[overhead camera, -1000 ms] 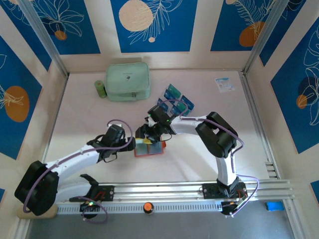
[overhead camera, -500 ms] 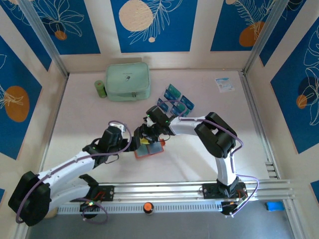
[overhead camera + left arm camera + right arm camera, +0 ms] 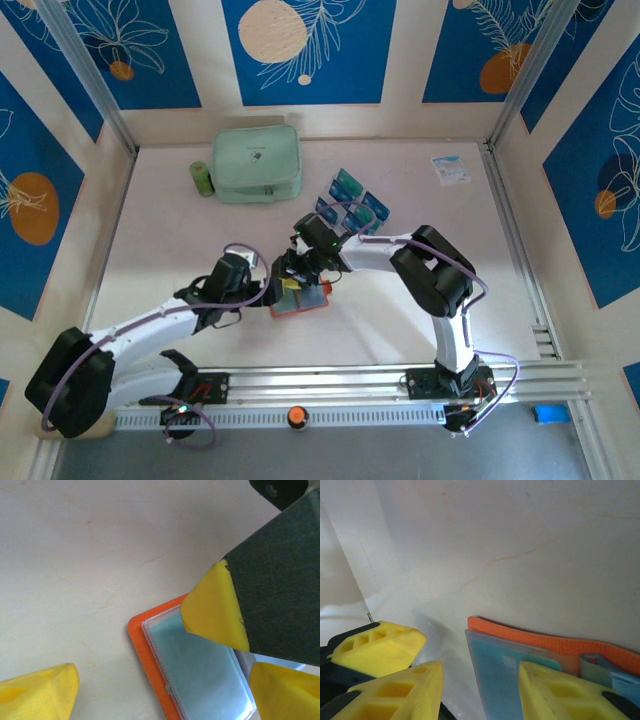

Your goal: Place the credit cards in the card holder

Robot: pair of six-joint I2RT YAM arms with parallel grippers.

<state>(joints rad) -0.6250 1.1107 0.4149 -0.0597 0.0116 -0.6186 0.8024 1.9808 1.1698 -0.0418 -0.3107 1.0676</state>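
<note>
1. Two grippers meet at the middle of the overhead view. The left gripper (image 3: 266,292) comes in from the left and the right gripper (image 3: 292,276) from the upper right. Both are at the orange card holder (image 3: 305,303), which lies open and flat on the table (image 3: 180,240).
2. Left gripper (image 3: 162,690): in its wrist view the yellow fingertips sit at the lower left and lower right corners, well apart, with nothing clamped. The card holder's (image 3: 145,645) near corner lies between them.
3. Right gripper (image 3: 480,690): in its wrist view the fingers stand apart on either side of the clear sleeve (image 3: 485,680), with a gap at the left finger. No grip is evident.
4. One right-gripper finger (image 3: 215,610) has its yellow tip at the upper edge of the sleeve (image 3: 160,645). Contact cannot be confirmed.
5. One teal card (image 3: 205,670) sits inside the sleeve of the card holder (image 3: 545,640).
6. Several more cards (image 3: 352,205) stand grouped to the upper right of the holder, well apart from it.
7. At the upper left, a mint-green pouch (image 3: 257,163) lies beside a small green cylinder (image 3: 202,178). A leaflet (image 3: 450,168) lies at the upper right.
</note>
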